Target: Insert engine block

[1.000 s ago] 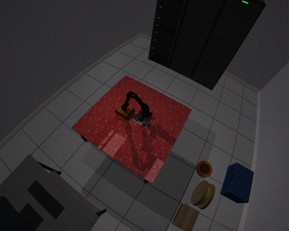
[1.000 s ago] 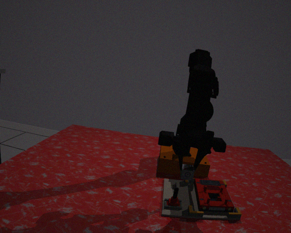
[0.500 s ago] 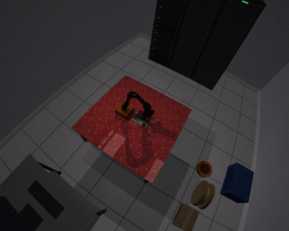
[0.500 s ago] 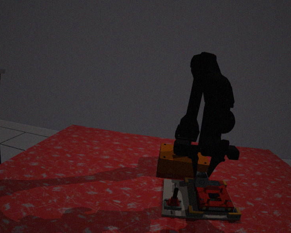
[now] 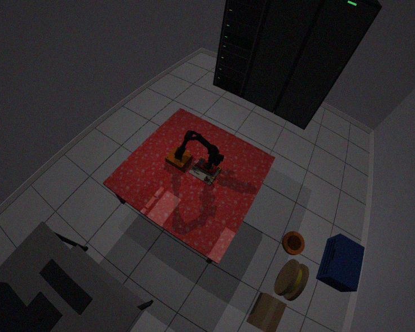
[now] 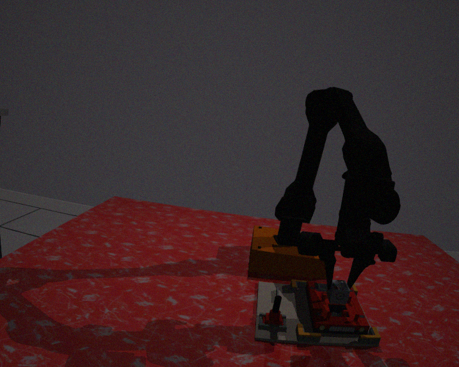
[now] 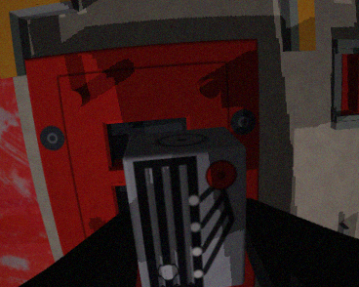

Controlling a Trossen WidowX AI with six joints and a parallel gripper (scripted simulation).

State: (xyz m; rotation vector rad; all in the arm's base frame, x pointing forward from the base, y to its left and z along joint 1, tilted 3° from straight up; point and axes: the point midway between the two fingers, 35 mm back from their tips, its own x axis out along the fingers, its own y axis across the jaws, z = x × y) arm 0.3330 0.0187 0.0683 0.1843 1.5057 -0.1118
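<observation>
My gripper (image 5: 209, 165) (image 6: 340, 284) (image 7: 187, 218) is shut on the grey engine block (image 6: 339, 296) (image 7: 183, 146), one black finger on each side. The block is upright and appears to be above the red car body (image 6: 358, 312) (image 7: 86, 185). In the wrist view the dark opening (image 7: 149, 126) shows past the block's far and left sides, and the block hides the rest. A short red rib (image 7: 116, 177) juts in at the opening's left edge. The block's top shows black stripes, white dots and a red round cap. I cannot tell which side has the slot.
The car body sits on a pale board (image 6: 265, 296) (image 7: 325, 161) between yellow corner pieces (image 6: 308, 335) (image 7: 3, 49). A small red part with a black post (image 6: 275, 303) stands in a grey holder (image 7: 336, 88) beside it. The arm's orange base (image 5: 178, 161) (image 6: 285, 263) is behind.
</observation>
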